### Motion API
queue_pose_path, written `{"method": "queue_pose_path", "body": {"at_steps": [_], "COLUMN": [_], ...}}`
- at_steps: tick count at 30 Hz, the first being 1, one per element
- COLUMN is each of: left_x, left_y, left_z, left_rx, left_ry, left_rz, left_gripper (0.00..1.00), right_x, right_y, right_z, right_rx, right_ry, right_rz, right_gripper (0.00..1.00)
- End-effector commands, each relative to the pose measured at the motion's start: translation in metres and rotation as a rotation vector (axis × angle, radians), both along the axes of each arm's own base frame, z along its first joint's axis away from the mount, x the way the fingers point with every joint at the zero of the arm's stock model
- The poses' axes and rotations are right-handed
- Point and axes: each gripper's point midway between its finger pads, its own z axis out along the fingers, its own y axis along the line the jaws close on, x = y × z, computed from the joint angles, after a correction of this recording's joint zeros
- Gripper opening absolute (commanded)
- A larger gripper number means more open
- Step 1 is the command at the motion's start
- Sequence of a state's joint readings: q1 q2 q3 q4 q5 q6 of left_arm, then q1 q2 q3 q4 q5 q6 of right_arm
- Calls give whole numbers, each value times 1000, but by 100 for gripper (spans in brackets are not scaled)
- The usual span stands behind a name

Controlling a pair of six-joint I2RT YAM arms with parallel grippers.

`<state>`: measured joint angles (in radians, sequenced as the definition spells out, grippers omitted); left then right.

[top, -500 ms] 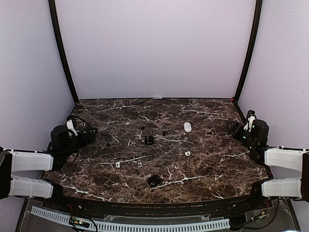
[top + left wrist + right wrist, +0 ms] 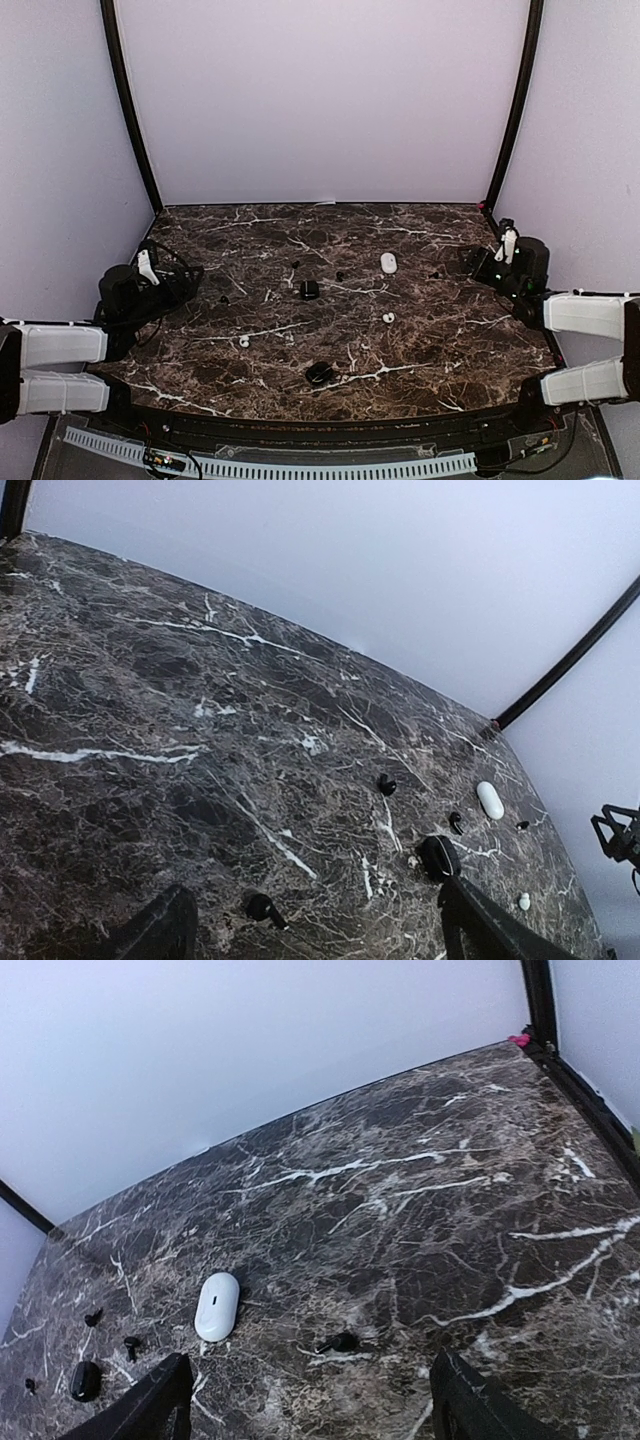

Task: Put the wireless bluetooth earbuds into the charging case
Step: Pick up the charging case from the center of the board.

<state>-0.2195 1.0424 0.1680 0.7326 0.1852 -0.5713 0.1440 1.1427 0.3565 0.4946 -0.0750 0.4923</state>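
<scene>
Left gripper [image 2: 315, 888]: black fingers [image 2: 160, 932] released and spread wide, nothing between them. Just ahead of the fingertips, on the dark brown, white-veined marble tabletop [image 2: 120, 710], one tiny black earbud [image 2: 262, 908]. Farther out, a small rounded black charging case [image 2: 438, 857], with a second black earbud [image 2: 386, 784] beyond it. Farther still, a glossy white oval charging case [image 2: 490, 800] (lid shut, as far as can be told). Just past the right-hand finger, a tiny glossy white earbud [image 2: 524, 902].

Right gripper [image 2: 308, 1360]: likewise slack, wide and empty. Just ahead of it, a third black earbud [image 2: 340, 1342]. To that bud's left, the white oval charging case again, lying flat and well apart from the fingers.

From above: left gripper low at the table's left edge, right gripper at the right edge, both pointing inward and well apart from each other. Between them, every visible bud loose on the marble, apart from the cases. Toward the front left, a second white earbud [image 2: 244, 341]. Near the front edge, alone, a second black case [image 2: 318, 372], too dark to tell whether open or shut.
</scene>
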Motion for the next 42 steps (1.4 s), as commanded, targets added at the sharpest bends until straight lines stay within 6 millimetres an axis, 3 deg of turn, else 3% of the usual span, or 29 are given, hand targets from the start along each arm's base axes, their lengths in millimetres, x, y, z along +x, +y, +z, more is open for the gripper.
{"method": "queue_pose_path", "body": {"at_steps": [1,18,24,30,42], "left_x": [-1,-5,-11,-11,-11], "left_y": [-14,-26,-31,-26,-27], "left_z": [11,16,20,26,27], "left_rx": [7,35,29,54,50], "left_ry": [-51,-74,-123,-140,-143], "left_rz": [-83,-129,-165,-142,-146], "left_gripper": [95,95,95,96,96], "right_x": [11,41,59,84,97], "right_y": [37,134,157,165,167], "right_z": [2,-49,-62,-76,-102], "right_rx": [-89,-358,-435,-512,-573], "right_ry": [6,208,275,363,437], "right_rz": [108,218,212,157,121], "right_gripper": [82,80,75,67,66]}}
